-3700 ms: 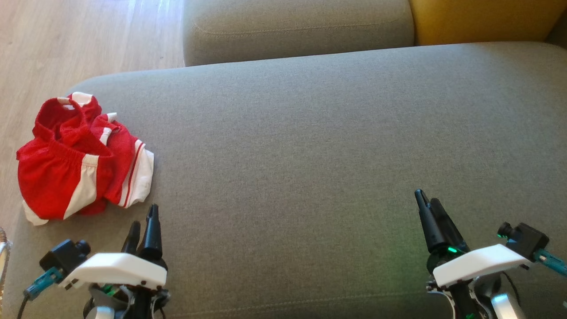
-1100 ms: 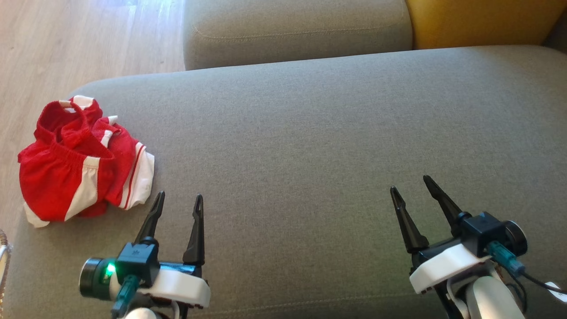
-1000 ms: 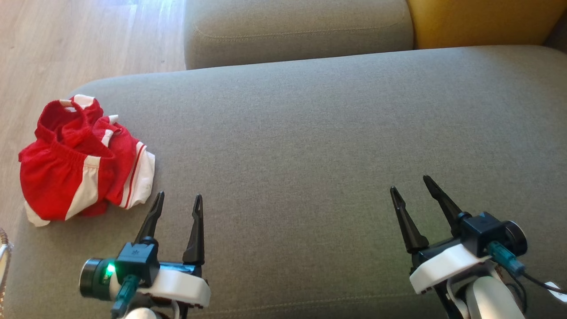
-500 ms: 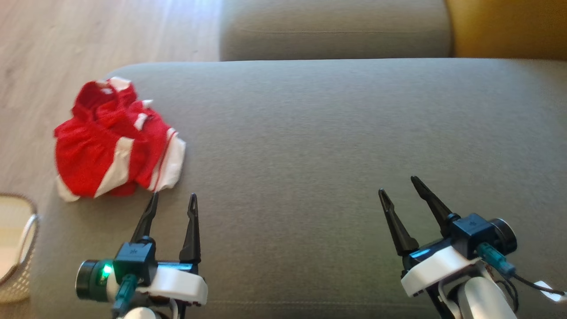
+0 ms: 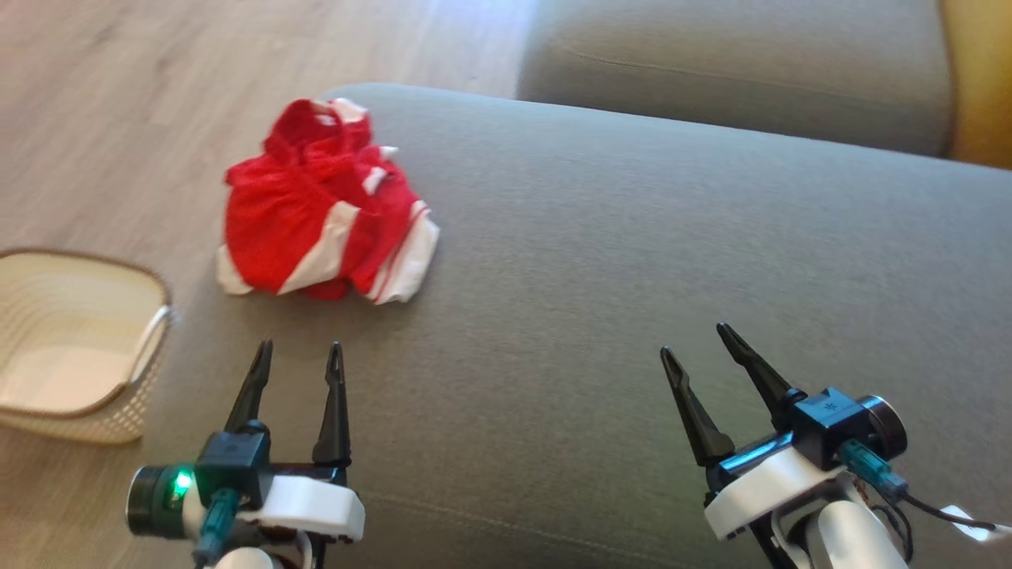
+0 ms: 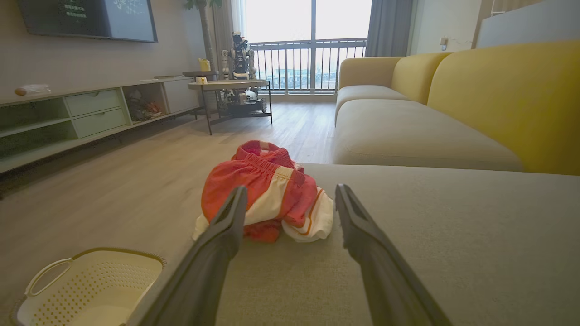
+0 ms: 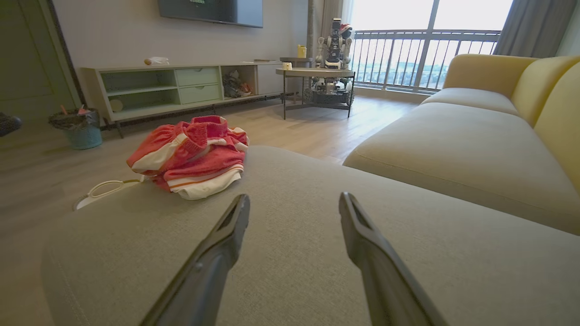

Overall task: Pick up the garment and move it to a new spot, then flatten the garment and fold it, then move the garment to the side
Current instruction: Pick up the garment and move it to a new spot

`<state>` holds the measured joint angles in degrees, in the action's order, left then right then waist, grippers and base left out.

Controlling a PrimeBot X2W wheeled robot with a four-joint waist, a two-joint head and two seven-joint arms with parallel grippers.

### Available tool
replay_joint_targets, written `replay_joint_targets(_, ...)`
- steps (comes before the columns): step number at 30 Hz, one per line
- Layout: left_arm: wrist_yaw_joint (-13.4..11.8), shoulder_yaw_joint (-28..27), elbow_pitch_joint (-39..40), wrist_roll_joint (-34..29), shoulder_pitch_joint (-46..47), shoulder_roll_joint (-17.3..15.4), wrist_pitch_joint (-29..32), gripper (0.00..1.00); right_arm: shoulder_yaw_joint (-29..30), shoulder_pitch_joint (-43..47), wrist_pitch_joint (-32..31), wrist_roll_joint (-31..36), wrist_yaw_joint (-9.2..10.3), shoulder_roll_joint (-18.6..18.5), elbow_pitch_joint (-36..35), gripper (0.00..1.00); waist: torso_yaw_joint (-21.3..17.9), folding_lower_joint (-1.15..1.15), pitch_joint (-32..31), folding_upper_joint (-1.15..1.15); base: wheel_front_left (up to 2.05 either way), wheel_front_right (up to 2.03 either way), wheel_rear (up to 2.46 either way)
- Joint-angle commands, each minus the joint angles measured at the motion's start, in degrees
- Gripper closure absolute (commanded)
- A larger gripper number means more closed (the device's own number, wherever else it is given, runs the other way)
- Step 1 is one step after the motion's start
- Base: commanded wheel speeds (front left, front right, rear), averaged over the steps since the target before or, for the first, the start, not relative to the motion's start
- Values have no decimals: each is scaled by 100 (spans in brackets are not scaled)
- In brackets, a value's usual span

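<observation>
Nothing of the task is done yet. The garment [image 5: 324, 205] lies crumpled at the far left corner of the sofa cushion [image 5: 632, 261], just beside its left edge, with a basket [image 5: 95, 259] on the floor below. The left gripper [image 5: 299, 348] and the right gripper [image 5: 696, 338] stand open and empty. The middle and right of the cushion give wide room for spreading.
</observation>
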<state>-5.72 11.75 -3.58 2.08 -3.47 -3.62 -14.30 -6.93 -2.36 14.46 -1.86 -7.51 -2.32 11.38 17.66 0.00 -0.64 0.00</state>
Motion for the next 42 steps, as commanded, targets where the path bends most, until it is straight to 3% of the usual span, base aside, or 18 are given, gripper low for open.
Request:
replay_joint_targets(1, -28, -213, 222, -26, 143, 3, -70, 0, -131, -103, 54, -53, 2, -55, -185, 0, 192, 0, -52, 0, 0, 0, 0)
replay_joint_targets(12, 8, -314, 273, -36, 34, -30, -70, 0, -148, -33, 54, -164, 2, -55, -175, 0, 754, 0, -137, 0, 0, 0, 0)
replay_joint_targets(20, 106, -617, 173, 21, 440, -258, -70, 0, -214, -74, 54, -26, 2, -55, -190, 0, 571, 0, 145, 0, 0, 0, 0)
replay_joint_targets(24, 382, -840, -26, 182, 1284, -510, -70, 0, -154, -219, 54, 135, 2, -55, -171, 0, 431, 0, 424, 0, 0, 0, 0)
replay_joint_targets(28, 886, -892, -821, 552, 2356, -684, -1, 0, -159, -375, 54, 285, 2, -55, -171, 0, 310, 0, 720, 0, 0, 0, 0)
replay_joint_targets(31, 1103, -914, -1586, 901, 3300, -741, 332, 0, -198, -492, 54, 438, 2, -55, -155, 0, 216, 0, 981, 0, 0, 0, 0)
replay_joint_targets(38, 1268, -854, -3501, 1464, 5209, -818, 1179, 0, -194, -813, 54, 718, 2, -55, -154, 0, -6, 0, 1702, 0, 0, 0, 0)
replay_joint_targets(42, 1292, -751, -4263, 1578, 5773, -813, 1497, 0, -121, -917, 54, 820, 2, -55, -124, 0, -27, 0, 1888, 0, 0, 0, 0)
